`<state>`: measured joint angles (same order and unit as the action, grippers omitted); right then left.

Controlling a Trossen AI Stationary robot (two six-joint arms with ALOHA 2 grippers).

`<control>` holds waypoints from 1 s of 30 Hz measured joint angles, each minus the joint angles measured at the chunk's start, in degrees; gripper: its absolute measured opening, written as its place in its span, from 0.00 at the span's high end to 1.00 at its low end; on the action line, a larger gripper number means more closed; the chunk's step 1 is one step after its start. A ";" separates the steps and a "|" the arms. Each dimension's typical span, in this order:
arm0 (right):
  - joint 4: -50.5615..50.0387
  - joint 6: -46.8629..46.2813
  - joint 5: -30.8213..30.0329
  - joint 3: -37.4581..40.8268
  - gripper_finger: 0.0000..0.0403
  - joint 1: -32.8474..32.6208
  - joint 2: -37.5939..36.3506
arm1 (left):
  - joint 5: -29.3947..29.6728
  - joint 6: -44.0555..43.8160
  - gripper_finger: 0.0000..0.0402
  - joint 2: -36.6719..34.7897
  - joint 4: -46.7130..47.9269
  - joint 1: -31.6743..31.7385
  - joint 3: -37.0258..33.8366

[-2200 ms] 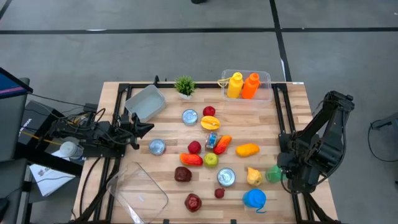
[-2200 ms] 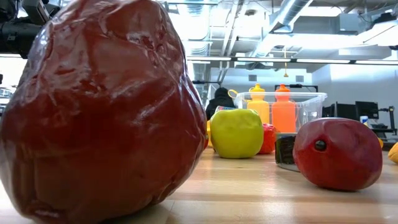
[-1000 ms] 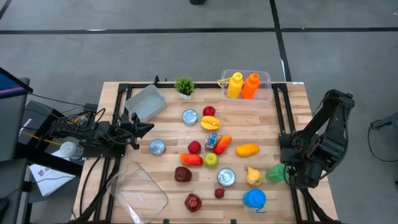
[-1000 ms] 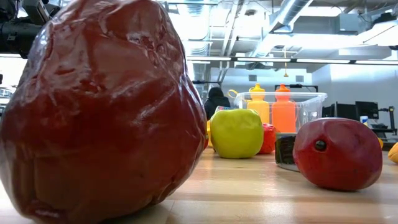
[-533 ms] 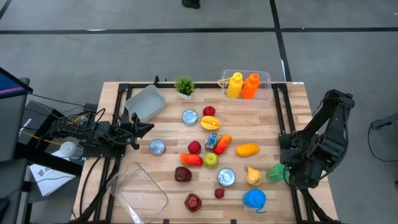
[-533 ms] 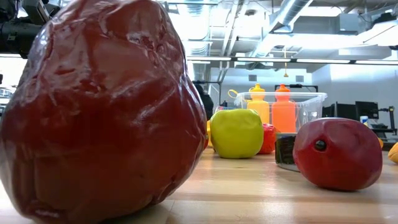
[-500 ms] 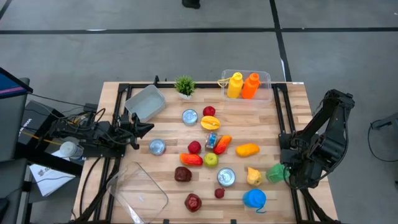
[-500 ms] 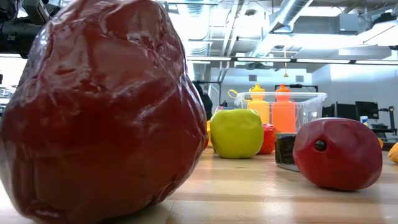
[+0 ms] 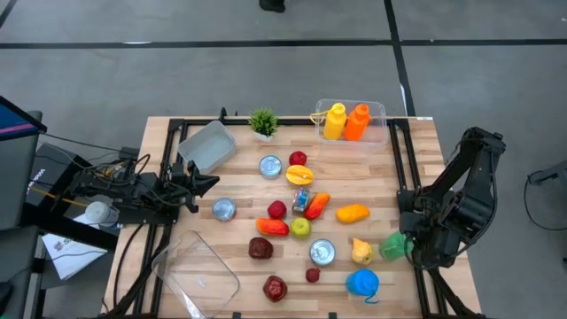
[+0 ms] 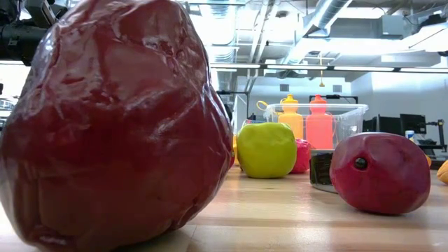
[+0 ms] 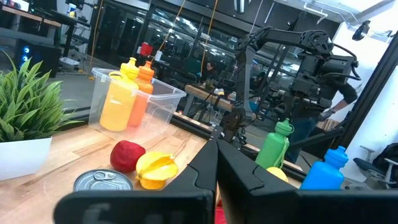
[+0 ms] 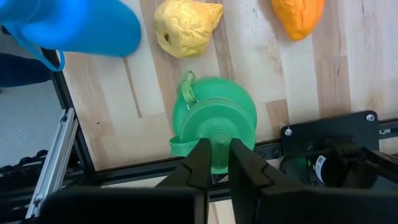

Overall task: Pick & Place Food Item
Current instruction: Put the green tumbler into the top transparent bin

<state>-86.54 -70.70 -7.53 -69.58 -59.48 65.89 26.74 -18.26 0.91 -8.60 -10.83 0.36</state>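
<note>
A green bottle (image 9: 392, 247) stands upright near the table's right edge, seen from above in the right wrist view (image 12: 214, 121). My right gripper (image 12: 222, 152) points straight down over its cap, fingers drawn close together. Beside the bottle lie a yellow pear (image 9: 361, 251), an orange fruit (image 9: 353, 213) and a blue bottle (image 9: 362, 283). My left gripper (image 9: 211, 181) waits shut at the table's left edge, holding nothing. In the low view a dark red fruit (image 10: 112, 126) fills the front. My right gripper comes from above, pointing down, onto the top of the green bottle's cap (image 12: 214, 134). Its fingers (image 12: 200, 158) leave only a narrow gap, with green showing in it. The fingertips cover what they pinch. The bottle stands upright on the table.
A clear bin (image 9: 375, 113) with a yellow and an orange bottle stands at the far edge, next to a small plant (image 9: 263, 122). A grey tub and a clear tub (image 9: 208, 144) (image 9: 195, 270) sit on the left. Cans (image 9: 322, 252), red fruits and a green apple (image 9: 300, 228) crowd the middle.
</note>
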 joint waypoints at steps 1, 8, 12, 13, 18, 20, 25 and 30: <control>-0.03 -0.20 0.00 0.00 0.92 0.00 0.00 | 0.01 0.00 1.00 0.00 0.02 0.00 0.00; 0.20 -0.28 0.00 -0.07 0.96 0.01 0.00 | 0.00 0.00 1.00 0.00 0.01 -0.02 0.00; 0.05 -0.87 -0.12 -1.63 0.95 0.58 0.04 | 0.01 -0.02 1.00 0.01 0.00 -0.02 0.00; -0.24 -0.87 -0.53 -2.55 0.95 0.93 0.04 | -0.02 0.00 1.00 0.02 0.00 -0.02 0.00; -3.47 1.13 -5.64 -9.07 0.95 3.35 0.00 | 0.00 -0.02 1.00 -0.01 0.00 -0.02 0.00; -3.36 4.42 -7.90 -12.00 0.95 5.51 0.00 | -0.01 -0.02 1.00 0.00 0.02 -0.01 0.00; -3.42 14.92 -11.27 -18.53 0.95 14.12 -0.02 | -0.01 -0.01 1.00 0.01 0.01 -0.02 0.00; -3.48 27.24 -11.19 -21.31 0.95 27.41 0.04 | -0.02 -0.02 1.00 -0.01 0.02 -0.02 0.00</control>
<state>-90.02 -43.46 -18.72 -90.89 -32.08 65.93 26.72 -18.28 0.91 -8.58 -10.85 0.36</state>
